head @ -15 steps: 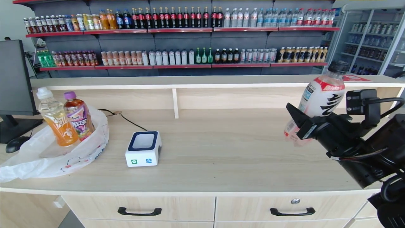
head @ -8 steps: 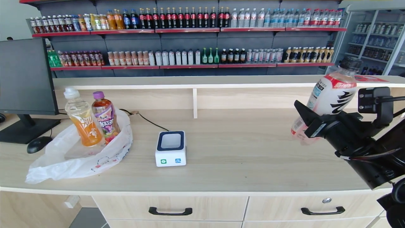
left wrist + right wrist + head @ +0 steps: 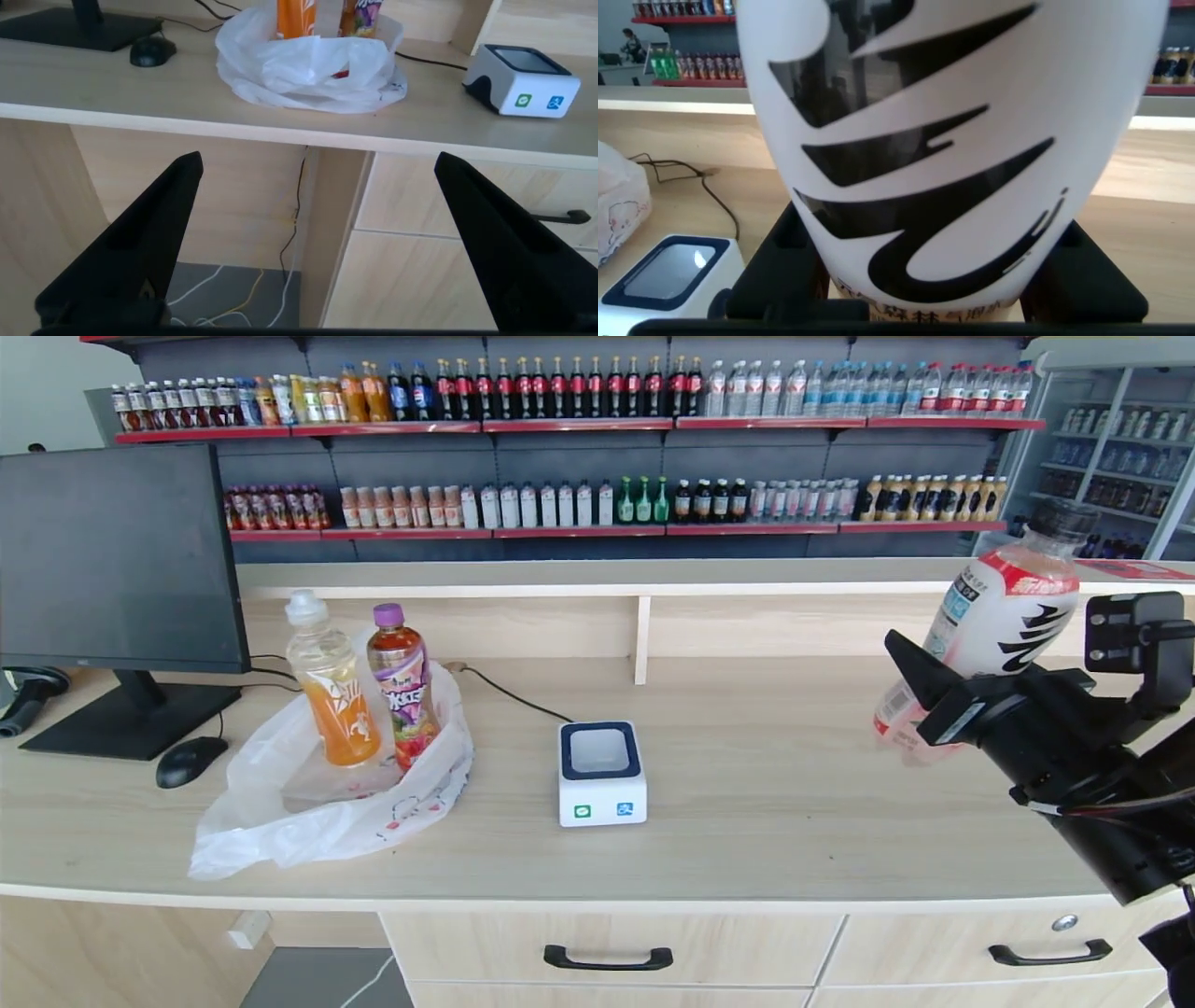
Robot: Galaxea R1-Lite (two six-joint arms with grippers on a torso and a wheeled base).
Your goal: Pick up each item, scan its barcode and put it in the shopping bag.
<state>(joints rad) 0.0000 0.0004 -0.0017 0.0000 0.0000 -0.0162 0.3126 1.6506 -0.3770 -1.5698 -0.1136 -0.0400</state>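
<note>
Right gripper (image 3: 934, 705) clamps the tilted white drink bottle (image 3: 1004, 607); its barcode should squarely face the mid-counter barcode scanner (image 3: 601, 770).

The scanner (image 3: 602, 773) bears two small square signs on its front, one green, one blue. Print on the white bottle (image 3: 1004, 616), the orange bottle (image 3: 331, 695) and the purple-capped bottle (image 3: 403, 695) cannot be read.

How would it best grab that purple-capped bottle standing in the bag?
The purple-capped bottle stands upright, the bag wraps its lower half, and the orange bottle stands close on its left. So it should probably grip the shoulder just under the cap, coming from above or from the robot's right.
</note>
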